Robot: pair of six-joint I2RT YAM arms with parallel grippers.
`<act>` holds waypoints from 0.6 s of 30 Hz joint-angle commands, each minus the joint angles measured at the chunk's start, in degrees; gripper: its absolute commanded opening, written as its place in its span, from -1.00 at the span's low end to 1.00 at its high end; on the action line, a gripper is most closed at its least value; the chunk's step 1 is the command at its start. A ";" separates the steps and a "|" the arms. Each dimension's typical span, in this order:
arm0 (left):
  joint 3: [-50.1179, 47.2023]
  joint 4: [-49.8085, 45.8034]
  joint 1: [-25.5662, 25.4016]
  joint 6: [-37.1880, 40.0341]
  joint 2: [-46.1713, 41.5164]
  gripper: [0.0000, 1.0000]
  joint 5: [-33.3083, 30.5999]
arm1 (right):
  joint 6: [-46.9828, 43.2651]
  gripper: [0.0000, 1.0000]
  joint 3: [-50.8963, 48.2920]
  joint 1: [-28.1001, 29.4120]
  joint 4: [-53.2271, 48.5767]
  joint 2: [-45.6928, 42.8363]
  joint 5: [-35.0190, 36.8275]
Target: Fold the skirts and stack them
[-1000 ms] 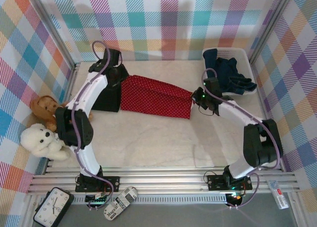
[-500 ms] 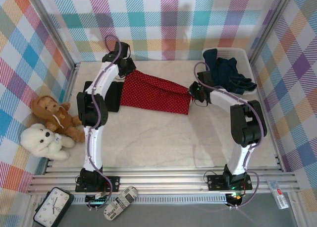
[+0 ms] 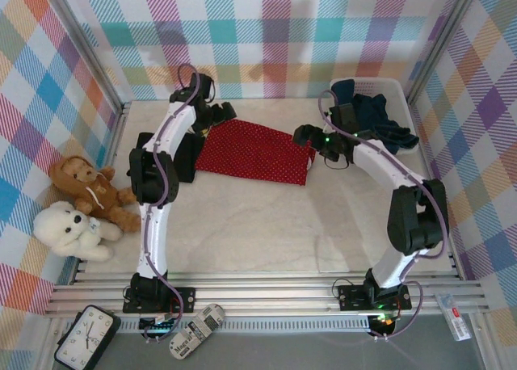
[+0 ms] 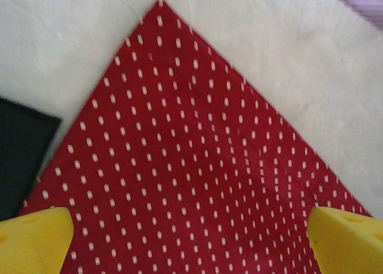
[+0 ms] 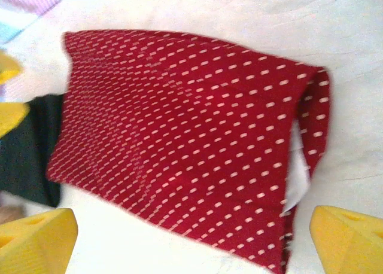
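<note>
Two grippers flanked the red dotted skirt (image 3: 254, 150), which lay folded flat on the table (image 3: 242, 224) toward its far side. The left gripper (image 3: 221, 115) sat at the skirt's far-left corner; the right gripper (image 3: 305, 137) sat at its right edge, near the far-right corner.

From the left wrist, the left gripper (image 4: 191, 241) was spread wide, its yellow fingers (image 4: 36, 241) at the two lower corners of the view; the red dotted skirt (image 4: 197, 166) ran between and beyond them, its pointed corner at the top; nothing was pinched. From the right wrist, the right gripper (image 5: 192, 241) was likewise spread wide, one finger on either side of the red dotted skirt (image 5: 185, 142); a pale lining (image 5: 296, 178) showed at the skirt's right end; whether either gripper touched the cloth I could not tell.

One black skirt (image 3: 184, 156) lay against the red one's left edge, partly under the left arm; it showed as a dark patch in both wrist views (image 4: 21, 154) (image 5: 24, 148). Several denim skirts (image 3: 367, 115) were heaped in the white basket (image 3: 400, 87) at the far-right corner, just behind the right arm; two teddy bears (image 3: 81, 204) sat at the table's left edge, well apart from the skirts.
</note>
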 commanded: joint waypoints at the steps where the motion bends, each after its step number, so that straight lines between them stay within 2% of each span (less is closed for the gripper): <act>1: -2.67 3.57 -1.13 -0.89 -2.28 1.00 6.46 | -0.20 0.98 -0.98 2.63 3.76 2.09 -8.20; 9: -1.44 7.49 -1.46 -5.36 5.77 1.00 12.65 | 4.29 0.98 12.07 9.36 0.18 17.40 0.95; 14: -0.81 6.03 -2.40 -4.95 9.14 1.00 11.29 | 8.65 0.98 11.73 9.54 1.04 22.20 5.46; 18: -5.83 5.07 -3.99 -4.12 8.12 1.00 11.37 | 7.38 0.98 6.93 9.49 -0.59 20.63 5.89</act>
